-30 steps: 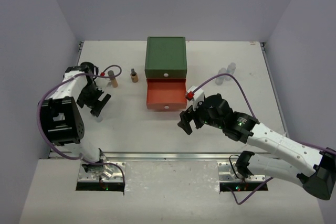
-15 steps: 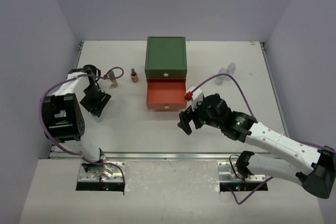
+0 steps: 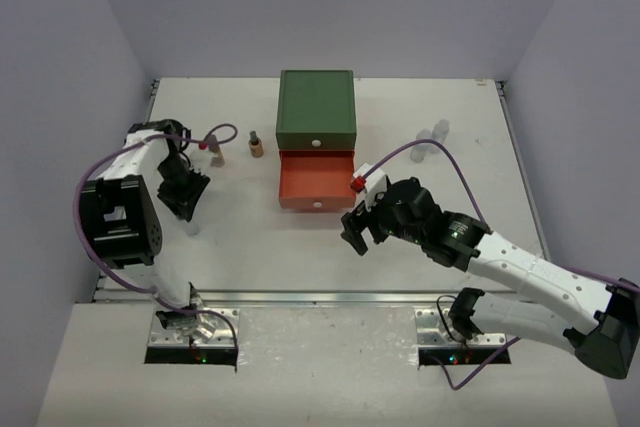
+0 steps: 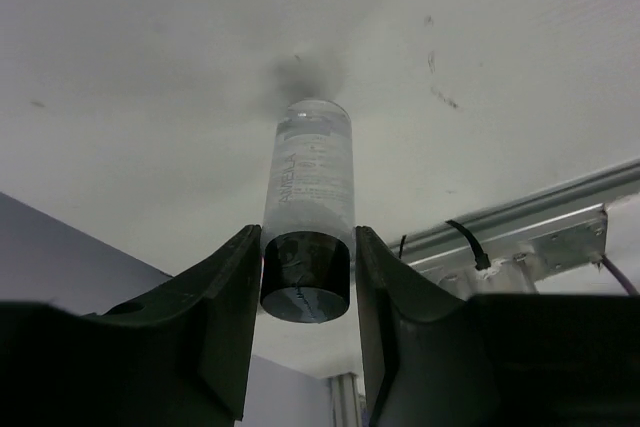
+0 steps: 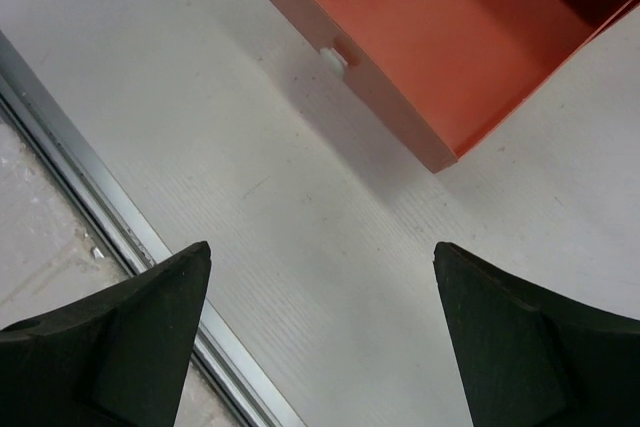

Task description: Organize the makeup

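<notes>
My left gripper (image 4: 305, 252) is shut on a small clear bottle (image 4: 309, 169), its two fingers pressing the dark cap end; the bottle's far end points at the white table. From above, that gripper (image 3: 185, 197) sits at the table's left side. A peach tube (image 3: 216, 155) and a small brown-capped item (image 3: 256, 144) stand behind it. Two more clear bottles (image 3: 431, 140) are at the right rear. My right gripper (image 3: 354, 231) is open and holds nothing, hovering over bare table (image 5: 320, 277) just in front of the pulled-out orange drawer (image 5: 440, 37), which looks empty.
The drawer box with its green top (image 3: 316, 107) stands at centre rear, its orange drawer (image 3: 316, 179) pulled toward me. A metal rail (image 5: 110, 197) runs along the table's near edge. Grey walls close in the left, right and back.
My left gripper has closed from open onto the clear bottle and shifted slightly. The right arm has barely moved and stays open.
</notes>
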You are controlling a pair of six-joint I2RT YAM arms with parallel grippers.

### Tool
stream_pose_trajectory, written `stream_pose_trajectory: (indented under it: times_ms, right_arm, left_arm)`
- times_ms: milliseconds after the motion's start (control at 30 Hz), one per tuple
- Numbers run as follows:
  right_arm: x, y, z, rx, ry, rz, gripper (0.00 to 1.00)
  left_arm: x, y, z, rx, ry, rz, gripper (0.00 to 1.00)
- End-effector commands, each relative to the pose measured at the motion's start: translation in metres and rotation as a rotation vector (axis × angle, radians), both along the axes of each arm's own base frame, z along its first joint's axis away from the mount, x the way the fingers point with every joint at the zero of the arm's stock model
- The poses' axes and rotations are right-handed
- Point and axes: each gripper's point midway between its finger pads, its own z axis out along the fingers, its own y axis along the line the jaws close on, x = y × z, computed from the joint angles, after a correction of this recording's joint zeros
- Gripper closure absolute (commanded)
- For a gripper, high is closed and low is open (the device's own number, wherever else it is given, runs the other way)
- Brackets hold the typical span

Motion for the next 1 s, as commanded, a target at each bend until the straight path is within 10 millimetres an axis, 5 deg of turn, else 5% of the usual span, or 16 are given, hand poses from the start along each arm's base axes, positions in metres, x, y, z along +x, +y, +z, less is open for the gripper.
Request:
stream_pose_trajectory:
  times_ms: [0,167,333,433,633,833,967]
  right_arm:
    - [0.021,0.017,0.078,0.037,-0.286,0.136,0.08]
    - [0.041,0.043,0.146,0.050,-0.596,0.265,0.09]
    - [0.058,0.084,0.197,0.005,-0.796,0.426,0.10]
    - [0.067,0.121,0.221,-0.036,-0.916,0.515,0.12]
    - [0.072,0.161,0.220,-0.072,-0.995,0.623,0.12]
    - [0.070,0.173,0.208,-0.074,-0.985,0.684,0.12]
    - [0.096,0.175,0.192,-0.167,-0.987,0.606,0.17]
  left_arm:
    - [0.061,-0.018,0.082,-0.113,-0.281,-0.042,1.00]
    - [0.103,-0.065,0.178,-0.353,-0.632,-0.128,1.00]
    - [0.086,-0.128,0.252,-0.612,-0.835,-0.337,1.00]
    - [0.075,-0.164,0.270,-0.749,-0.883,-0.397,1.00]
    - [0.052,-0.216,0.299,-0.979,-0.915,-0.435,1.00]
    - [0.046,-0.224,0.299,-1.014,-0.898,-0.440,1.00]
    - [0.037,-0.227,0.299,-1.040,-0.871,-0.455,1.00]
